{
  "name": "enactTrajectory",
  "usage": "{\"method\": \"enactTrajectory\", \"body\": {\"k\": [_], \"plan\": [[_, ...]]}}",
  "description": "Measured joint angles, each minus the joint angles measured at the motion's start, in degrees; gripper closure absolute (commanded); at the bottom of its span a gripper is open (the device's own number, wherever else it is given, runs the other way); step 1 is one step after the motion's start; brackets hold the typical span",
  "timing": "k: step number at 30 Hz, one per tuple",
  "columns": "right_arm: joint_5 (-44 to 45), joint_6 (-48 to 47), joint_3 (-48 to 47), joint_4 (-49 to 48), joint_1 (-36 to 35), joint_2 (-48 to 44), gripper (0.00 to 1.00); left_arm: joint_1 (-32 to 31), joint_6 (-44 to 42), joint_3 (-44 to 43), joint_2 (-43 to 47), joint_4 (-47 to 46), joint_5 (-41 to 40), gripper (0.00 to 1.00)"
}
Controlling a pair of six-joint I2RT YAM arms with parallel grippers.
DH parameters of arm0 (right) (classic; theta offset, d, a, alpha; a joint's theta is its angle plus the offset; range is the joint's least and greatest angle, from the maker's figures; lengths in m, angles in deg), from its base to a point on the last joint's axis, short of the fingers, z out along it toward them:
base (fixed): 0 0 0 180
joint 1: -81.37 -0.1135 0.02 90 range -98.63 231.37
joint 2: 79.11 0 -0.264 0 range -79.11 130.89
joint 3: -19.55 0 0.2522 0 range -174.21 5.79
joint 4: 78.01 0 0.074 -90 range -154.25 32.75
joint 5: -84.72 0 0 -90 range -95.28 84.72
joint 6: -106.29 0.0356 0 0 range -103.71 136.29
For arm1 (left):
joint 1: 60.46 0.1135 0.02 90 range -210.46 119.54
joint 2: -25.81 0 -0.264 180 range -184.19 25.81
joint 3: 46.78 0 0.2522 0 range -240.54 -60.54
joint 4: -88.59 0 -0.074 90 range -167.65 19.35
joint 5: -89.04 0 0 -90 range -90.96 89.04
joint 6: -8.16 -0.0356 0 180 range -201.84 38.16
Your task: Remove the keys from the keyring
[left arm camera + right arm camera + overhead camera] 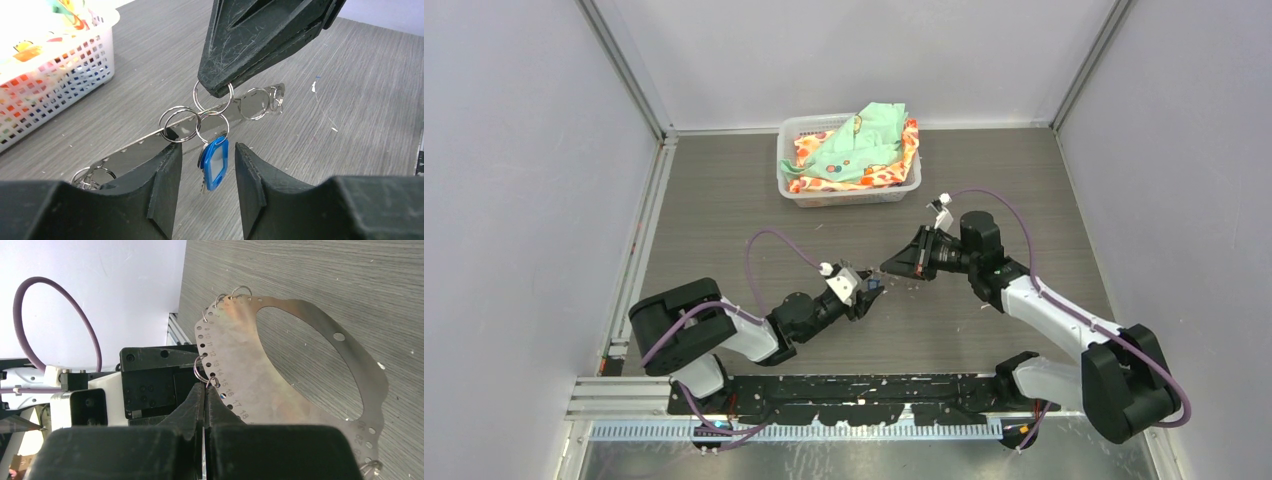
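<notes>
Blue-tagged keys (214, 169) hang from the keyring (145, 145) above the middle of the table (325, 125); right tool (206, 390) is pinched shut on a silver loop (195, 97); left tool (209, 150) is half open, straddling them untouched — close squarely, then pull gently.

We counted two arms, each ending in one gripper: the left gripper (207, 155) and the right gripper (215, 90), each with two fingers. Two purple cables (774, 245) looped above them, one per arm. There was one keyring (235, 355), with one big central hole. Along its rim we made out at least six silver loops (254, 103); the clusters at both ends were too tangled to count exactly. We found one bunch of keys (214, 165), carrying one blue tag. One white basket (844, 197) held at least two cloths, one green (864, 145) and one orange-patterned (894, 170).
</notes>
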Motion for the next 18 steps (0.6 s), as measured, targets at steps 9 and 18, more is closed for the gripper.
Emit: {"method": "enactTrajectory", "body": {"k": [9,18], "plan": [[1.0,0.4,0.0,0.0,-0.7,-1.1,1.0,0.0,-3.0,0.0,0.9,-0.3,-0.9,0.86],[4.3,-4.2,0.0,5.0,-1.6,-3.1,0.99,-0.1,-2.5,0.0,3.0,2.5,-3.4,1.0]]}}
